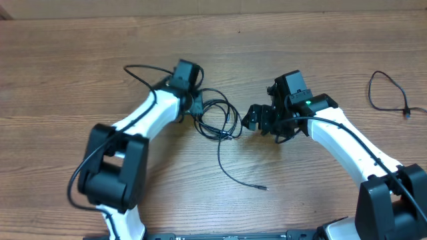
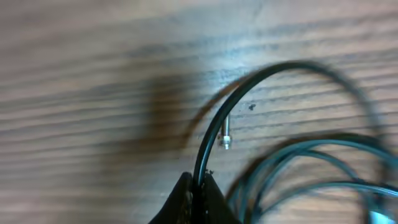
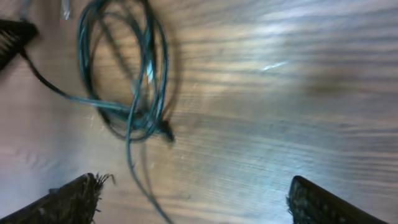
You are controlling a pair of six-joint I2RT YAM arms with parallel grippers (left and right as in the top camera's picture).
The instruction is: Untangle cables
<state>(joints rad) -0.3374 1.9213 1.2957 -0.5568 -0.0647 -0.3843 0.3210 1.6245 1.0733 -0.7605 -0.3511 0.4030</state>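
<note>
Item: tangled cables [image 1: 217,119]; thin, glossy black cords wound into several overlapping loops at the middle of the overhead frame; they lie flat on the wooden table [image 1: 300,40]; one loose tail runs from the loops toward the lower centre and ends in a small plug [image 1: 264,189]; in the right wrist view the tangled cables [image 3: 124,74] sit at upper left with a greenish sheen, strands crossing at the bundle's lower edge.

Item: separate cable [image 1: 389,93]; same thin black kind; an open curve at the upper right of the overhead frame, well apart from the bundle; small plug end at its lower right.

Item: left gripper [image 1: 198,107]; at the left edge of the loops; in its own view the fingertips [image 2: 180,202] are pressed together at bottom centre, pinching a single strand [image 2: 249,81] that arches up and to the right; a small metal tip [image 2: 226,137] lies just beside that strand; further loops blurred at lower right.

Item: right gripper [image 1: 250,120]; just right of the bundle; fingers [image 3: 74,199] spread wide at the lower corners of its own view; a trailing cord runs down between them.
</note>
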